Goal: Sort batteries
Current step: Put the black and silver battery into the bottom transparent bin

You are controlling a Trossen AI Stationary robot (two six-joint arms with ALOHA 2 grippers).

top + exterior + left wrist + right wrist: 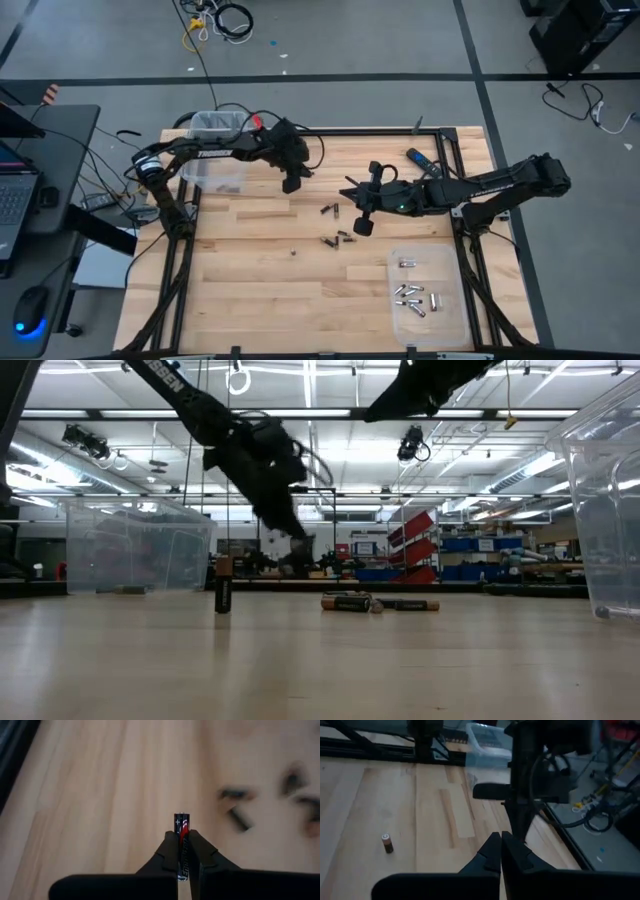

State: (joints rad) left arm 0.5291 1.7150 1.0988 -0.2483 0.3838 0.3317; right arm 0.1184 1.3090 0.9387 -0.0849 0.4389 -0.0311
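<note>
My left gripper (291, 184) hangs over the far middle of the wooden table, shut on a black-and-red battery (181, 826). My right gripper (362, 226) is shut on nothing and hovers above the table's middle (500, 845). Loose dark batteries lie beside it (328, 209) and just near of it (337, 240); the low view shows them lying flat (347, 601). One battery stands upright on its end (293, 251) (223, 582) (387, 843). Several silvery batteries (412, 295) lie in a clear tray at the near right. My left gripper pinches the battery's body (182, 840) between its two fingers (170, 851). The battery lies along the fingers, and its plus end (181, 817) sticks out past the fingertips. The fingers slant downward from the far left. The battery is lifted clear of the table.
A clear bin (215, 150) stands at the far left corner, and the clear tray (445, 262) sits at the near right. A black-and-blue bar (420, 160) lies at the far right. Bare wood lies along the near left.
</note>
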